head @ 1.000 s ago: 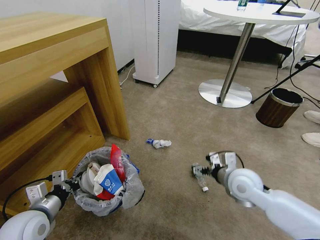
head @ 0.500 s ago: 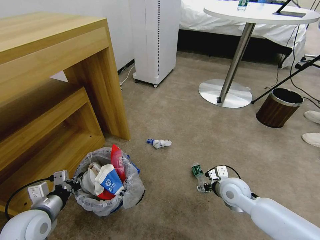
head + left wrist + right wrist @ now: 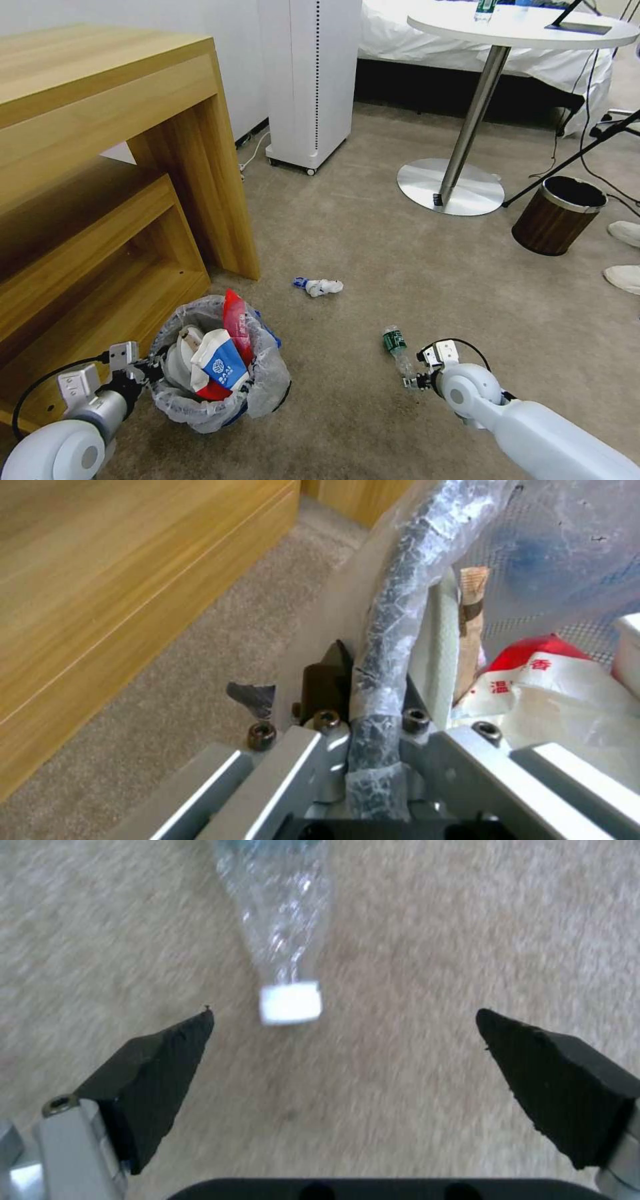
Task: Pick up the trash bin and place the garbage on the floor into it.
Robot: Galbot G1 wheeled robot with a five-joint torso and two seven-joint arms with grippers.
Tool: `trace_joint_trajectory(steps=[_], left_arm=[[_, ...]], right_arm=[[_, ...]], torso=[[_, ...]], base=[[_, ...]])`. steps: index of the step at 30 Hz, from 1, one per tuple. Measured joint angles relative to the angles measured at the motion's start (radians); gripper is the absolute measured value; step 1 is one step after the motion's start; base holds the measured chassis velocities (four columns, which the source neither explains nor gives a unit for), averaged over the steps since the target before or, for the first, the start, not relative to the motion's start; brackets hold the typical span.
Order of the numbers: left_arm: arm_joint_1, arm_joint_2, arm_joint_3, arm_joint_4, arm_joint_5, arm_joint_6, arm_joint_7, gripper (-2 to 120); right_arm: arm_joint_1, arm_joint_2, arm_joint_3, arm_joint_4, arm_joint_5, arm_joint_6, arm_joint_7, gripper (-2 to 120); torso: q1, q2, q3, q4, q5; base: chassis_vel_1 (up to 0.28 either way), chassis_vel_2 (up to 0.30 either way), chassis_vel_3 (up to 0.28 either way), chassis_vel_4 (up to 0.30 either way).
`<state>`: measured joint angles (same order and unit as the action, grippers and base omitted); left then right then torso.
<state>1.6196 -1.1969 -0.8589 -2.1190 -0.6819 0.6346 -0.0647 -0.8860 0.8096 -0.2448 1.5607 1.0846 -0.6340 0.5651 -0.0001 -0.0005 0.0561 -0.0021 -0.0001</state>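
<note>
The left gripper [image 3: 137, 370] clamps the bin [image 3: 220, 400] rim for carrying, while the right gripper [image 3: 343, 1060] gapes empty to straddle the bottle [image 3: 280, 935].

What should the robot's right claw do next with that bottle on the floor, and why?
Probably ease the right claw forward and close on the bottle. The claw is open, and the bottle lies on the carpet just past its tips, white cap nearest. The left claw grips the trash bin.
</note>
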Motion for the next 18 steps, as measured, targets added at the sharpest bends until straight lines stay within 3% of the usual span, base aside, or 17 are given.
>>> trace_joint_trajectory(steps=[18], left_arm=[[-0.003,-0.02,0.015,0.004,0.019,-0.007,0.011,0]], right_arm=[[0.134,0.088,-0.068,-0.244,-0.156,0.176,-0.259,97]], torso=[[0.0,0.0,0.0,0.0001,-0.0002]], base=[[0.0,0.0,0.0,0.0]])
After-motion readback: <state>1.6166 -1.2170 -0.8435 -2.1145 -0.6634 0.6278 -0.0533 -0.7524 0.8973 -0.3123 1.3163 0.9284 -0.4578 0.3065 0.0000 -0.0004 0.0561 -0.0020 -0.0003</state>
